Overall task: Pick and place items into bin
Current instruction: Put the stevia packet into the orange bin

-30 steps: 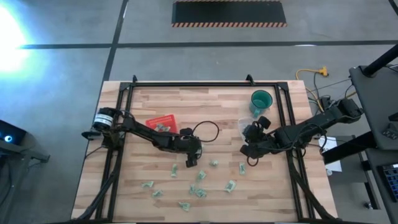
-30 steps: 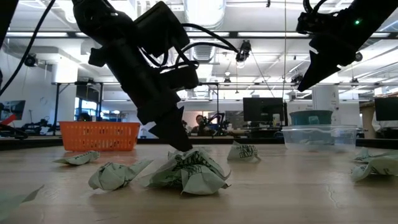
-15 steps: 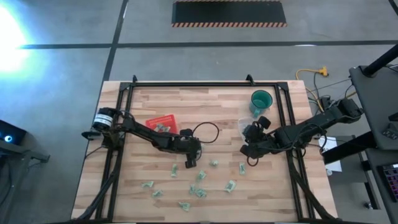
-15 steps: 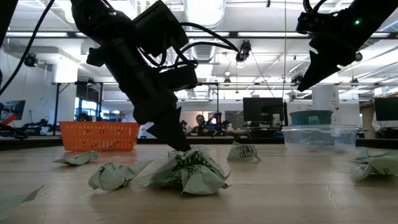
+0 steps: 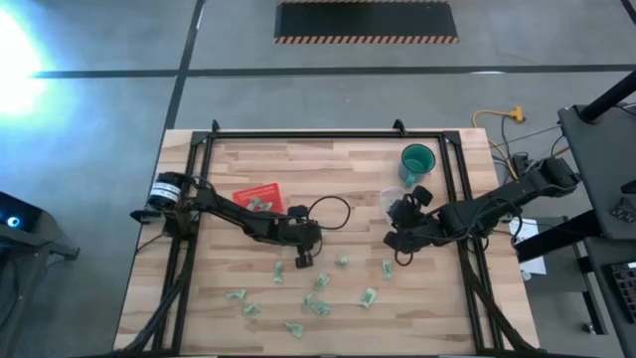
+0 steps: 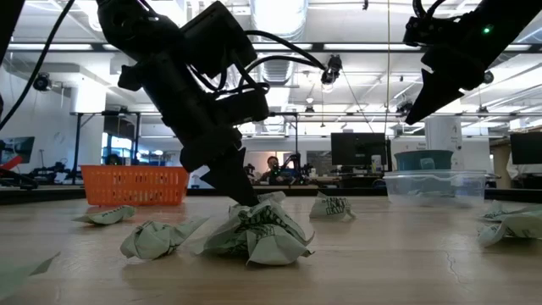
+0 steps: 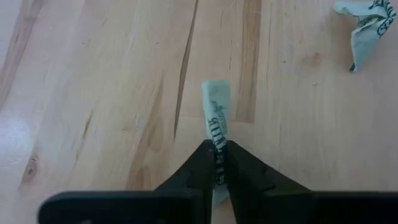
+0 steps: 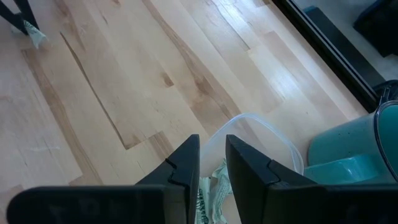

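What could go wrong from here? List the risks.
1. The left tool pinches one wrapper piece around its middle; it may slip out in transit.
2. The right tool hangs over the clear tub, near the teal cup; a low move could knock either.

Pinched wrapper piece (image 7: 216, 127) — middle partly hidden between left hand (image 7: 217, 163) fingers. Crumpled piece (image 8: 211, 190) under right hand (image 8: 213, 163) — partly masked, contact unclear. From above, scattered pieces (image 5: 320, 306) too small to count surely.
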You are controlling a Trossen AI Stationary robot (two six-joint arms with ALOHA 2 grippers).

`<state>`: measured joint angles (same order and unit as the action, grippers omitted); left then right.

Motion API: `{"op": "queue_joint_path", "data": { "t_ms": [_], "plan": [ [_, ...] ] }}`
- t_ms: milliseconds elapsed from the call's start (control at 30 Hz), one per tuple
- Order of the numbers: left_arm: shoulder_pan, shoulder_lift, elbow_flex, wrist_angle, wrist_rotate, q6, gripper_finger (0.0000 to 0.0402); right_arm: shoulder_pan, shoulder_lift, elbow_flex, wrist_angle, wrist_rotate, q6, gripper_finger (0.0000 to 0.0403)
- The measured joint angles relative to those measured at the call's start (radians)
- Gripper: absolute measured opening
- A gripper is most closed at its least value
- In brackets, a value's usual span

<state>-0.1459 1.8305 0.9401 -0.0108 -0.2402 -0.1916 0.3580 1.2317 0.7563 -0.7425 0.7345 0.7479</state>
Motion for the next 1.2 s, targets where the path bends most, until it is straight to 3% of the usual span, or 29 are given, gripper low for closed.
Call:
{"op": "queue_joint_path", "data": {
  "t_ms": [400,667,933,1200],
  "plan": [
    [0.000,-0.037,0.021,0.001,-0.003,0.042,0.0001,0.000,0.000,-0.007,0.000,0.000,0.000,0.0068],
    [0.000,-0.156,0.023,-0.102,-0.036,0.052,0.0000,0.000,0.001,-0.011,0.002,0.001,0.000,0.0068],
    [-0.053,-0.348,-0.008,-0.296,-0.220,0.027,0.0000,0.000,0.001,-0.018,0.004,0.001,0.000,0.0068],
    [-0.124,-0.521,-0.082,-0.558,-0.469,-0.165,0.0000,0.000,0.000,-0.023,0.017,0.000,0.000,0.0068]
  ]
}}
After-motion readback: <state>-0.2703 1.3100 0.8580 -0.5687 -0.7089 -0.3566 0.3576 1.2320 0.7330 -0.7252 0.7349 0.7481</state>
